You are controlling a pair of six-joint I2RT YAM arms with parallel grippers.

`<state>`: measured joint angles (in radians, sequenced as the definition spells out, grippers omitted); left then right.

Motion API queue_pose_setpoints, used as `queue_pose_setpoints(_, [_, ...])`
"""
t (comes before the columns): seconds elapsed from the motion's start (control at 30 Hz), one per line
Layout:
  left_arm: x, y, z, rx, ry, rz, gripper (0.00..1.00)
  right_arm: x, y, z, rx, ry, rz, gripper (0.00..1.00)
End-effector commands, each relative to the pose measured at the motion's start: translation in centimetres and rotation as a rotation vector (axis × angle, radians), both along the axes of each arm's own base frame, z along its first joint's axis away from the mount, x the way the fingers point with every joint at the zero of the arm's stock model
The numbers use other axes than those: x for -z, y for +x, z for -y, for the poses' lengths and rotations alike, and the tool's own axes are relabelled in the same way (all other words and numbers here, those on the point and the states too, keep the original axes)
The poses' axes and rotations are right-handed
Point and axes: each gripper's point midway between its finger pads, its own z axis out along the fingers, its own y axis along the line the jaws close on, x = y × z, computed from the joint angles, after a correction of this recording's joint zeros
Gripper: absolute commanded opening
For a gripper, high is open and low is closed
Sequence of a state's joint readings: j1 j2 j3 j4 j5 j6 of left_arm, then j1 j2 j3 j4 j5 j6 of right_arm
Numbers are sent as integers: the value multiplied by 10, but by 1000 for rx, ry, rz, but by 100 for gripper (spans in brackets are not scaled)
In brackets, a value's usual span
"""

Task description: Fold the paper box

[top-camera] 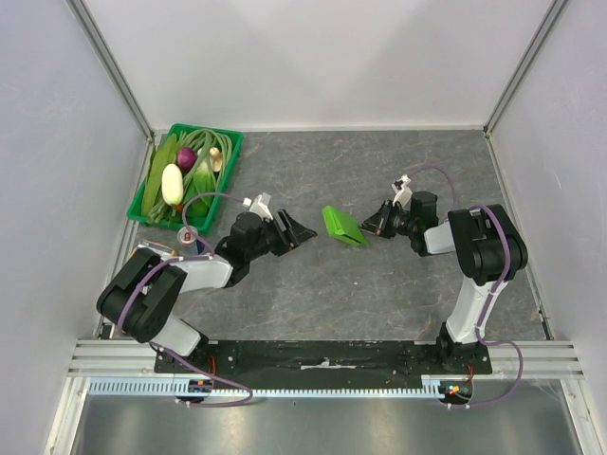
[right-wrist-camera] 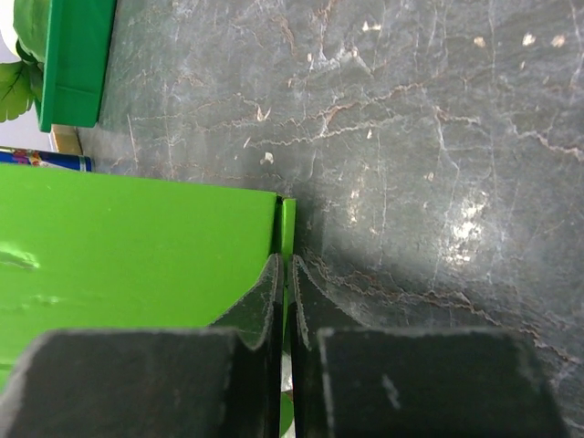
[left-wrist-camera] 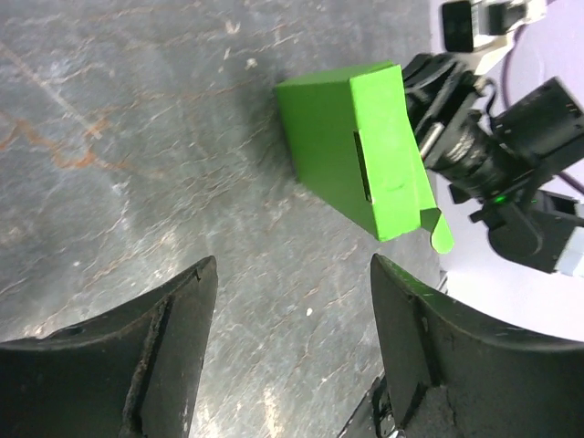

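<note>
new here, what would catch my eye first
A bright lime-green folded card box is mid-table, its thin edge pinched between the right gripper's black fingers. The left gripper faces it with fingers wide apart, and a green plastic crate of vegetables stands at the far left.

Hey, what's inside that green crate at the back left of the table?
A white oblong vegetable, a purple one, long green pods and leaves lie piled in the crate. They cover its floor, so anything underneath cannot be seen.
</note>
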<state>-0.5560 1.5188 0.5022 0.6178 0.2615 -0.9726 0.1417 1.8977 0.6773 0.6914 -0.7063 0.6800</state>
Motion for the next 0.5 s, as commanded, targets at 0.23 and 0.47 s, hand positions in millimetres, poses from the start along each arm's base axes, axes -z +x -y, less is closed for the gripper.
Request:
queue_pose_setpoints(0.23, [-62,29,27,17,-153,117,83,14,-10,0,-6,-23,-35,1])
queue_pose_setpoints(0.47, [-69,51,51,69,-66,123,86,12,-8,-1,-8,-20,-29,1])
